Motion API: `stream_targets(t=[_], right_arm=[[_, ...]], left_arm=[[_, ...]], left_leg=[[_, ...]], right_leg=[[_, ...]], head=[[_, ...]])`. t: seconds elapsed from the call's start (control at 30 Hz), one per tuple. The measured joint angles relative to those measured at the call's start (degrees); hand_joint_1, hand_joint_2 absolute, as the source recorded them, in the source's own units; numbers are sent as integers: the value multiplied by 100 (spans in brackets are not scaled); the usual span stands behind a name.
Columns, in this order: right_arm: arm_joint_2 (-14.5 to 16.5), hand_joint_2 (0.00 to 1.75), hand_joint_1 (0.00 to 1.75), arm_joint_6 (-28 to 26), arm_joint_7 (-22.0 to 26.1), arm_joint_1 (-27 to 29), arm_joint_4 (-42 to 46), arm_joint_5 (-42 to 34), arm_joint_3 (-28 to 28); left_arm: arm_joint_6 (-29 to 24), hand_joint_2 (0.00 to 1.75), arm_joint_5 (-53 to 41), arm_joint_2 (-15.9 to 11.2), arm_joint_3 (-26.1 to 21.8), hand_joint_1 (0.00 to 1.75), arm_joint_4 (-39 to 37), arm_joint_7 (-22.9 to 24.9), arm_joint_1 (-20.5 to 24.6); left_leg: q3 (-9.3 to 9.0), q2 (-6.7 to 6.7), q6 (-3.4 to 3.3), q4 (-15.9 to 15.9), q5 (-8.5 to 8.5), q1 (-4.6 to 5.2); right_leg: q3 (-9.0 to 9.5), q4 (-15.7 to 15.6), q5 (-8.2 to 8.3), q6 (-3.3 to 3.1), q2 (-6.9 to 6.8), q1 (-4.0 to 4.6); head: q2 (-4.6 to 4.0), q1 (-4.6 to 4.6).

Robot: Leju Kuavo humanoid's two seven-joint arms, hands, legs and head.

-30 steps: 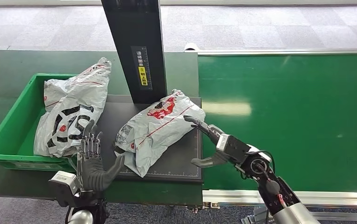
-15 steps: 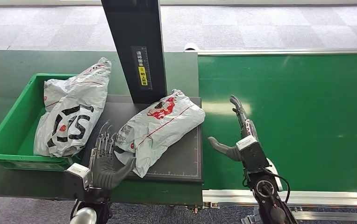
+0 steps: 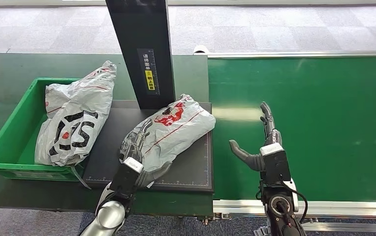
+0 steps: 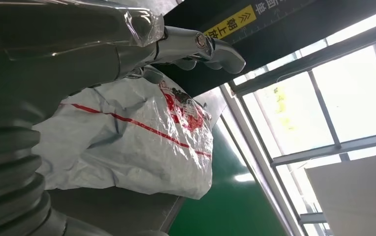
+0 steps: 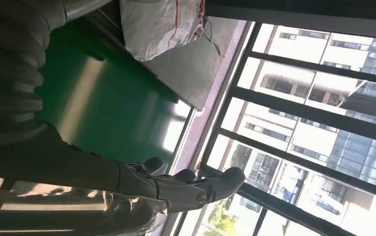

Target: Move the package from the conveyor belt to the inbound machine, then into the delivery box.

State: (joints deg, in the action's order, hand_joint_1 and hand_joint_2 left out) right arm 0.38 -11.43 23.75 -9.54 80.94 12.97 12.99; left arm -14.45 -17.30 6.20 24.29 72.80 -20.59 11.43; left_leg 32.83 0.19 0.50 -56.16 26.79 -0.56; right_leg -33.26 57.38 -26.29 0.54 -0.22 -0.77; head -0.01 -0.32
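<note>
So the package [image 3: 169, 132], a crinkly grey bag with red print, is lying on the dark platform of the inbound machine [image 3: 191, 169], right at the foot of its tall black post [image 3: 144, 51]. The left hand [image 3: 139, 162] is on the bag's near end, thumb spread above the edge and fingers over the top, but I can't tell if it really has a grip. The right hand [image 3: 264, 145] hangs over the green conveyor belt [image 3: 324, 123] with fingers straight, thumb spread and nothing in it, just beside the platform's edge. The green delivery box [image 3: 9, 132] sits to the left of the platform and already has another grey bag [image 3: 75, 118] in it, sticking up above the rim.
</note>
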Motion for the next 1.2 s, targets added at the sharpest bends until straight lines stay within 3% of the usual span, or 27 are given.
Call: stream_targets(t=[0.2, 0.4, 0.7, 1.2], right_arm=[[64, 175, 0, 2, -24, 44, 27, 7, -77], [127, 175, 0, 123, -115, 50, 15, -30, -192], [68, 175, 0, 352, 48, 43, -291, -144, -399], [-145, 175, 0, 384, 153, 50, -460, -282, -589]], left_arm=[[-30, 175, -99, 49, 82, 0, -298, 36, 182], [-261, 175, -1225, 96, 275, 0, -745, 465, 502], [381, 175, -1878, 261, 572, 0, -1675, 712, 1024], [555, 175, -2753, 390, 966, 0, -2907, 1093, 1680]], left_leg=[[0, 0, 0, 0, 0, 0], [2, -3, 0, 0, 0, 0], [2, -7, 0, -1, 0, 0], [3, -4, 0, -1, 0, 0]], right_leg=[[-2, 0, 0, 0, 1, 0], [-1, 0, 0, 0, -1, 0], [-2, 0, 0, 0, -1, 0], [-2, 0, 0, 0, 0, 0]], head=[[0, 0], [1, 0], [0, 0], [0, 0]])
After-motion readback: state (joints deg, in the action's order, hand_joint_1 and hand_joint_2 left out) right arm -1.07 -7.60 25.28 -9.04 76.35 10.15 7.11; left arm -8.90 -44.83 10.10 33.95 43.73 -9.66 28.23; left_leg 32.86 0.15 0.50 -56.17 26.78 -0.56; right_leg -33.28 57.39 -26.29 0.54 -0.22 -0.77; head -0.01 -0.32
